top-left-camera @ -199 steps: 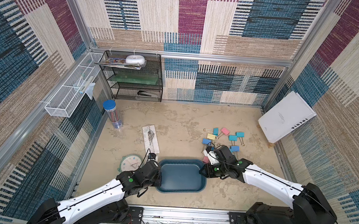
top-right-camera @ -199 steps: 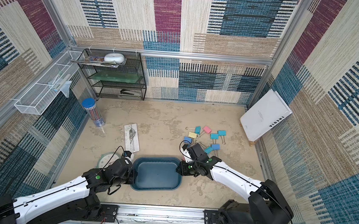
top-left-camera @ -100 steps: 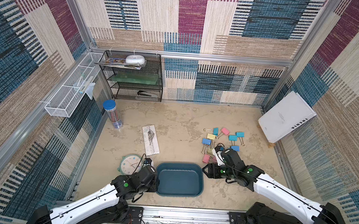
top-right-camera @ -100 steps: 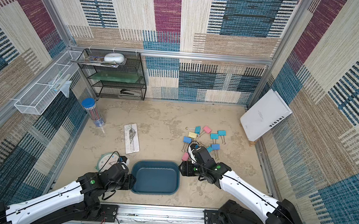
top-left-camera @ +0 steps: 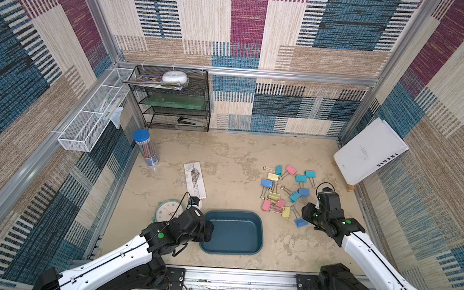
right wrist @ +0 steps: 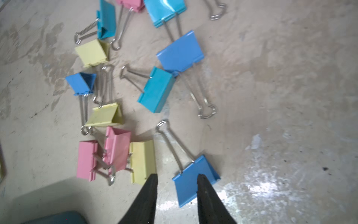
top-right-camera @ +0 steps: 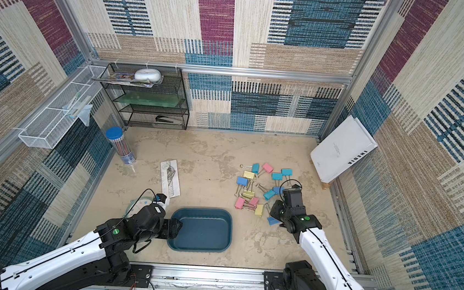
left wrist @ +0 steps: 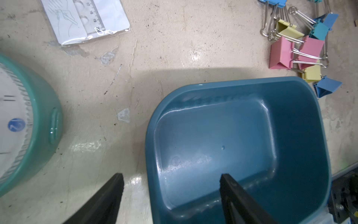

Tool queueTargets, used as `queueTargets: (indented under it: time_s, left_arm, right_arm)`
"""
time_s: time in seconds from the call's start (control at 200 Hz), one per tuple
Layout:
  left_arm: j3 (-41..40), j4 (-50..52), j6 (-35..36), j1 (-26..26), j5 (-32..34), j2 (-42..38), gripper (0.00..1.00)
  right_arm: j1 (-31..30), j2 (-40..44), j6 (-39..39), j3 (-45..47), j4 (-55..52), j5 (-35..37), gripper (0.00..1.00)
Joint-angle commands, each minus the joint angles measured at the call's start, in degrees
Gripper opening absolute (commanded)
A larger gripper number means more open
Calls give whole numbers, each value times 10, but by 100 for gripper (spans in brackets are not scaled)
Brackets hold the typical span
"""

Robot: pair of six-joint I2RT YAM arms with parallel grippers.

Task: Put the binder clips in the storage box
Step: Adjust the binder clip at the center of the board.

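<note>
Right gripper (right wrist: 177,176) has left the box (left wrist: 242,83), jaws part-open over a blue clip (right wrist: 199,166); left gripper (left wrist: 170,175) gapes astride its wall. Clips (top-left-camera: 281,190) lie beside the box; off-centre pinch could skid one away.

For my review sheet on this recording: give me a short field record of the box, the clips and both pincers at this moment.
storage box: empty, on the table
binder clips: loose pile on the table beside the box, none inside
left pincer: open, astride the box wall, one finger outside, one over the inside
right pincer: open, jaws partly apart over a blue clip that lies on the table
progress: no clip stowed yet
</note>
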State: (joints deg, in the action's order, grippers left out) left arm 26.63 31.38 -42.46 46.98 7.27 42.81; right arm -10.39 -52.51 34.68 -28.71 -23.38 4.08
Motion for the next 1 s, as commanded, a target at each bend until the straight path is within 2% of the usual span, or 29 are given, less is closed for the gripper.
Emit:
queueTargets:
  time_s: [0.0, 0.14, 0.235, 0.316, 0.516, 0.696, 0.907, 0.997]
  left_arm:
    - [5, 9, 20, -1, -3, -10, 82]
    - [5, 16, 23, -2, -2, -23, 82]
    - [4, 22, 20, -1, 1, -31, 82]
    - [3, 29, 19, -2, 3, -40, 82]
    - [2, 41, 20, -3, 11, -45, 82]
    - [-2, 38, 19, -2, 14, -43, 82]
    - [-9, 22, 17, -3, 13, -34, 82]
    - [-7, 15, 17, -4, 4, -21, 82]
  right_arm:
    - [63, 12, 6, 19, 40, -27, 26]
    - [116, -41, -11, 34, 83, -60, 14]
    - [122, -82, -11, 48, 109, -88, 3]
    - [122, -86, -6, 64, 127, -88, 0]
    - [122, -80, -2, 93, 132, -115, 0]
    - [121, -71, 11, 133, 164, -193, 0]
    - [94, 22, 43, 154, 127, -192, 0]
    - [93, 49, 42, 141, 94, -176, 10]
